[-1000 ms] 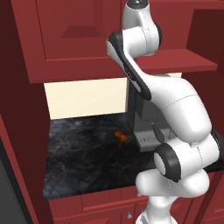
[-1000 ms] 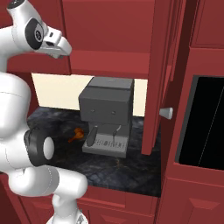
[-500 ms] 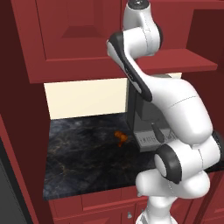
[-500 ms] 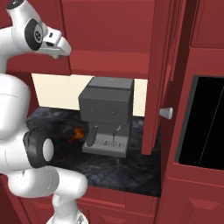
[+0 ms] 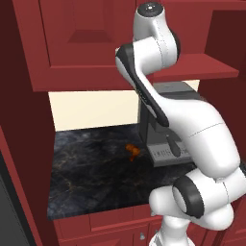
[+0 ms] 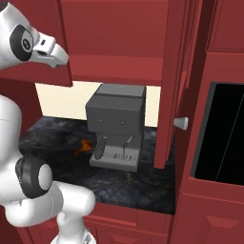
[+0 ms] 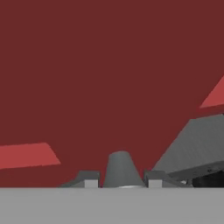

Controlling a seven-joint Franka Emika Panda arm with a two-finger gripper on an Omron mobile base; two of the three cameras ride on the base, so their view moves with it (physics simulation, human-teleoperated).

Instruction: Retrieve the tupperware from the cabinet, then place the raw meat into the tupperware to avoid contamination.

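While the hand view shows the gripper [image 7: 119,183] straddling a silver knob [image 7: 120,169], base views hide this. Raw meat [image 5: 132,150] lies beside the grey machine [image 6: 116,125].

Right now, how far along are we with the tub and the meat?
Done: one cabinet door stands open. In hand: the gripper straddles a second knob; whether it grips is unclear. Left: fetch the tub, then put the meat, lying on the counter, into it.
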